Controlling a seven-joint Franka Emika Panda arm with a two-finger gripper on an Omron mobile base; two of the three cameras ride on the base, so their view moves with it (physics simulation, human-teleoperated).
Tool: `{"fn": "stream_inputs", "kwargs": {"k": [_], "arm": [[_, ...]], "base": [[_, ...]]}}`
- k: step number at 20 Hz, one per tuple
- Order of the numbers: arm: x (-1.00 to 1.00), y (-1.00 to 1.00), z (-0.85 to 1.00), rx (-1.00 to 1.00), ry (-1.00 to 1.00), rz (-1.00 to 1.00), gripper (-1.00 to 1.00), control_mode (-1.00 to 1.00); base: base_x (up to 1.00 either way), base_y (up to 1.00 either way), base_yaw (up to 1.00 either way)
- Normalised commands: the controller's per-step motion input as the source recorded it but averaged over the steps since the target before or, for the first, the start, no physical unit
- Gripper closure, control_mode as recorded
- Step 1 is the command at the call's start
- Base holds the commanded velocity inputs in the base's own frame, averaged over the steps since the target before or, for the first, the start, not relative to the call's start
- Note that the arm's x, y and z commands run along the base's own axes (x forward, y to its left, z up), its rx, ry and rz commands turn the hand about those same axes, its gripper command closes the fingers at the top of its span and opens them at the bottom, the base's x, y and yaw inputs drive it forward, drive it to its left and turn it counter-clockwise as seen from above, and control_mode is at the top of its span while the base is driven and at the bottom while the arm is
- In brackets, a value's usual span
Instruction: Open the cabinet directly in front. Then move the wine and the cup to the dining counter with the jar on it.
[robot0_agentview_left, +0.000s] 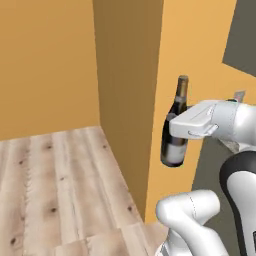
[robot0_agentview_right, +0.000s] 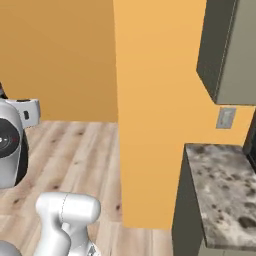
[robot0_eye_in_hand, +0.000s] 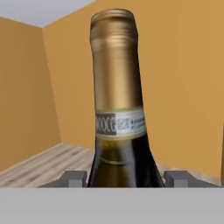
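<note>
The wine (robot0_agentview_left: 175, 131) is a dark olive bottle with a tan foil neck and a pale label. It hangs upright in the air before an orange wall corner. My gripper (robot0_agentview_left: 175, 124) reaches in from the right and is shut on the bottle's body. In the hand view the wine's neck (robot0_eye_in_hand: 117, 87) rises close in front, and my gripper (robot0_eye_in_hand: 127, 178) has one fingertip (robot0_eye_in_hand: 73, 178) on each side of the bottle's shoulder. The cup, the jar and the dining counter are out of view.
An orange wall pillar (robot0_agentview_right: 155, 110) juts out ahead, with wooden floor (robot0_agentview_left: 60, 185) to its left. A grey-taupe wall cabinet (robot0_agentview_right: 230, 50) hangs at the upper right above a mottled stone worktop (robot0_agentview_right: 225, 190). A wall socket (robot0_agentview_right: 226, 118) sits between them.
</note>
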Motion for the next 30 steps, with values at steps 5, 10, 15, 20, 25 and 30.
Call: {"fn": "stream_inputs", "kwargs": {"k": [5, 10, 15, 20, 25, 30], "arm": [[0.0, 0.0, 0.0, 0.0, 0.0, 0.0, 1.0, 1.0], [0.0, 0.0, 0.0, 0.0, 0.0, 0.0, 1.0, 1.0], [0.0, 0.0, 0.0, 0.0, 0.0, 0.0, 1.0, 1.0], [0.0, 0.0, 0.0, 0.0, 0.0, 0.0, 1.0, 1.0], [0.0, 0.0, 0.0, 0.0, 0.0, 0.0, 1.0, 1.0], [0.0, 0.0, 0.0, 0.0, 0.0, 0.0, 1.0, 1.0]], "base": [[1.0, 1.0, 0.0], [0.98, 1.0, 0.01], [0.15, 0.82, 0.61], [-0.01, 0.23, 0.93], [0.0, 0.02, 0.98], [0.0, 0.01, 0.98]]}}
